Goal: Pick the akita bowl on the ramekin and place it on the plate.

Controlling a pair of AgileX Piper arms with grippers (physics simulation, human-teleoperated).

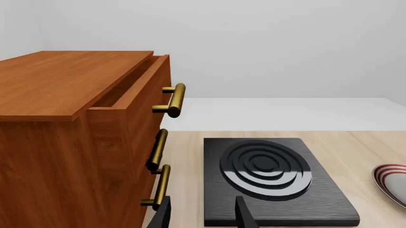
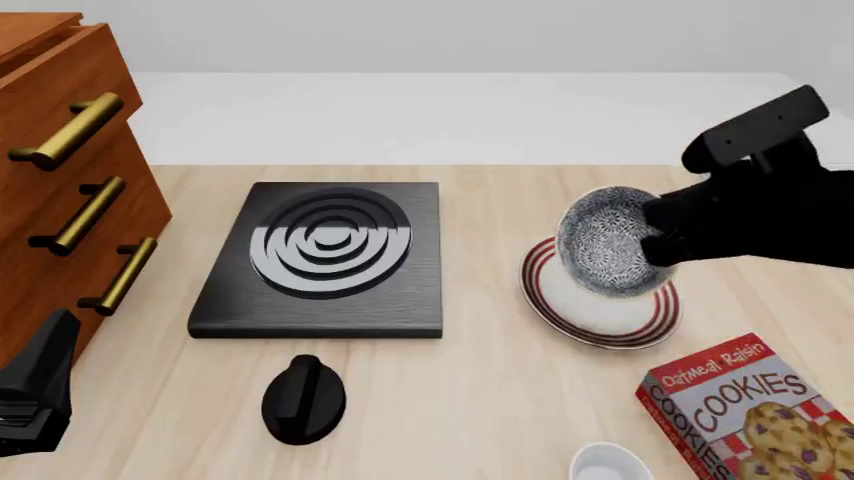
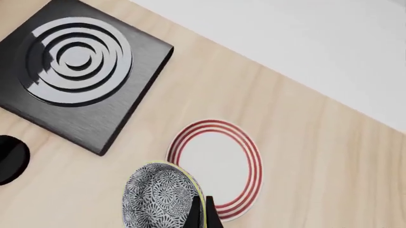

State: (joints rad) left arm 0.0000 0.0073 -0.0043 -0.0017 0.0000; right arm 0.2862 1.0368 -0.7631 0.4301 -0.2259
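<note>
Akita bowl [image 2: 611,240] hangs tilted above the plate [image 2: 601,310], its rim pinched in the right end effector [image 2: 657,240]. Stove [image 2: 323,256] and knob [image 2: 303,398] lie leftward; cookie box [image 2: 747,405] and ramekin [image 2: 611,464] sit nearer, on open counter [image 2: 467,390].

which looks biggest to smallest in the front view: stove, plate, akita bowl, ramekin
1. stove
2. plate, partly hidden behind the bowl
3. akita bowl, tilted and held above the plate in the right end effector, so nearer the camera and looking larger than it is
4. ramekin, cut off at the bottom edge
</note>
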